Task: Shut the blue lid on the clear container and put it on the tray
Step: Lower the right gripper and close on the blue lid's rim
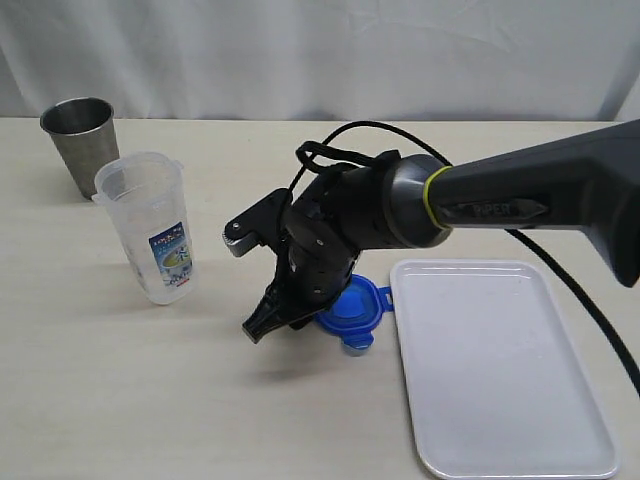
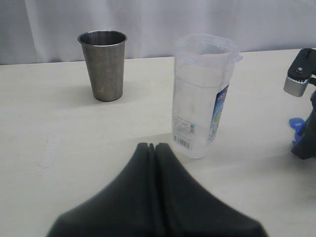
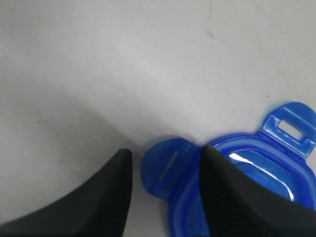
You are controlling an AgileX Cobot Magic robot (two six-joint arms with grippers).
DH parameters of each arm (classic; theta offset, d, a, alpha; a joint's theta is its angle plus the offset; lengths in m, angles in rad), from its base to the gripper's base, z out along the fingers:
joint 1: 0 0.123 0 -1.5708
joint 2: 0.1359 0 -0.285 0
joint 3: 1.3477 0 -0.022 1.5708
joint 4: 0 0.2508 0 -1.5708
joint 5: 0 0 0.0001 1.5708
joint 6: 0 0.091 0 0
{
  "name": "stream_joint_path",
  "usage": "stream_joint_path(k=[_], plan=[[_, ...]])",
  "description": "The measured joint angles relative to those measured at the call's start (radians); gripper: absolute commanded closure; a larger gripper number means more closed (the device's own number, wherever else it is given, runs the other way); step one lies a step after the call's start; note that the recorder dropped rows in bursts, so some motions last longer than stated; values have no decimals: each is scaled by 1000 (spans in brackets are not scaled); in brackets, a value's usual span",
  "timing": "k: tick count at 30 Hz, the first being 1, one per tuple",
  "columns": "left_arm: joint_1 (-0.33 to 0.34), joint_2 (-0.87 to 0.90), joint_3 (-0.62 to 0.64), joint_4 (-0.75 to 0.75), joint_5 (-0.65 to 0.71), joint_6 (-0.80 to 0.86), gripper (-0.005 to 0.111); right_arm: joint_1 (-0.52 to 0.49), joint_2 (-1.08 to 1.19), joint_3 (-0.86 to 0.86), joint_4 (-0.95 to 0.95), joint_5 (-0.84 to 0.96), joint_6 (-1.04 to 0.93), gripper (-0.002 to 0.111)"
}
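White curtain behind, pale surface up front. The blue lid lies flat mid-surface, just beside the tray. The right gripper hangs right over it with its jaws spread. In the right wrist view one side flap sits between them and the lid's body is off under one finger. The clear container stands upright and open toward the left edge. The left gripper, jaws pressed together, faces it. The right arm is clearly nearer the lid.

Blue lid: bright translucent blue. Clear container: colourless, milky; label blue, white, green. Tray: plain white. Metal cup: dull grey. Tabletop: pale beige. Right arm: dark grey, yellow-green ring. Curtain: plain white.
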Motion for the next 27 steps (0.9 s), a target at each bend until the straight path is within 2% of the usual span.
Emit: stream_joint_path(k=[7,12,16,18,19,27], plan=[[0,0,0,0,0,0,107,0,8,-8,-13,-8,24,67],[0,0,0,0,0,0,107,0,14,-8,-17,-12,26,83],[0,0,0,0,0,0,107,0,17,-10,-17,13,26,91],[0,0,0,0,0,0,107,0,16,-10,-17,28,27,97],[0,0,0,0,0,0,107,0,16,-10,-19,33,27,104],[0,0,0,0,0,0,107,100,-24,-10,-136,53,27,104]])
